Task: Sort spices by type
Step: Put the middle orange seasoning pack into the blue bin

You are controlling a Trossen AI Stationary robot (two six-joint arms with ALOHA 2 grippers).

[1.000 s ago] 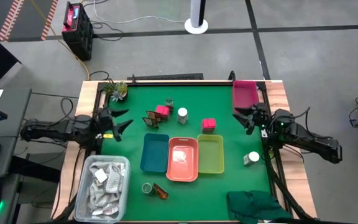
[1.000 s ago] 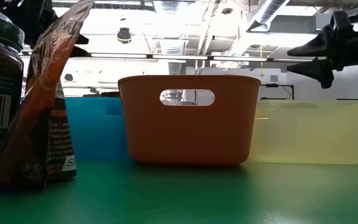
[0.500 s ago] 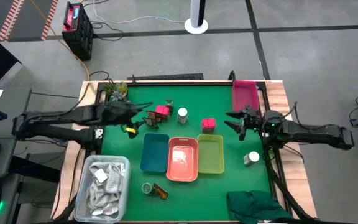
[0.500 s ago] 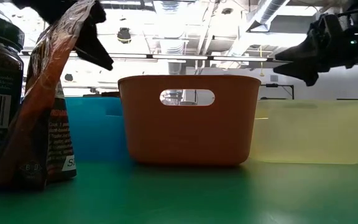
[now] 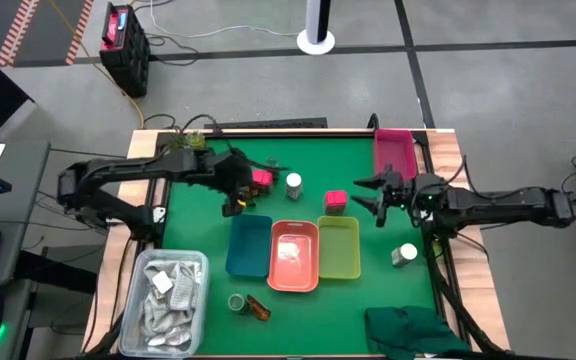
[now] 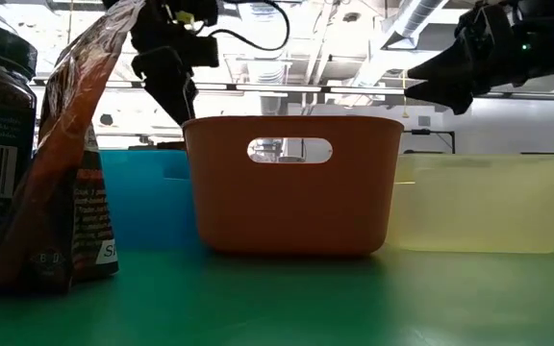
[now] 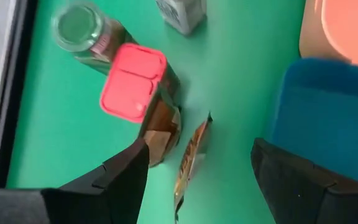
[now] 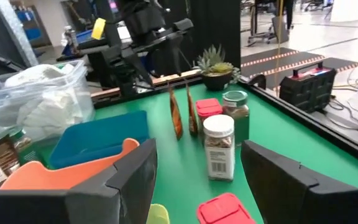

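Currently, sorting appears barely begun: blue tray (image 5: pixel 249 245) and yellow-green tray (image 5: pixel 338 247) look empty. Left gripper (image 5: pixel 236 190), fingers spread, hovers above brown packets (image 7: pixel 173 143); right gripper (image 5: pixel 373 195), fingers spread, nears pink box (image 5: pixel 335 201).

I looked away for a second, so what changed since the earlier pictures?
The left gripper swung in from the table's left edge and now hangs, jaws open, over the brown packets beside a pink box. The right gripper reached in toward the other pink box, jaws open. Nothing was grasped; spices and trays stayed put.
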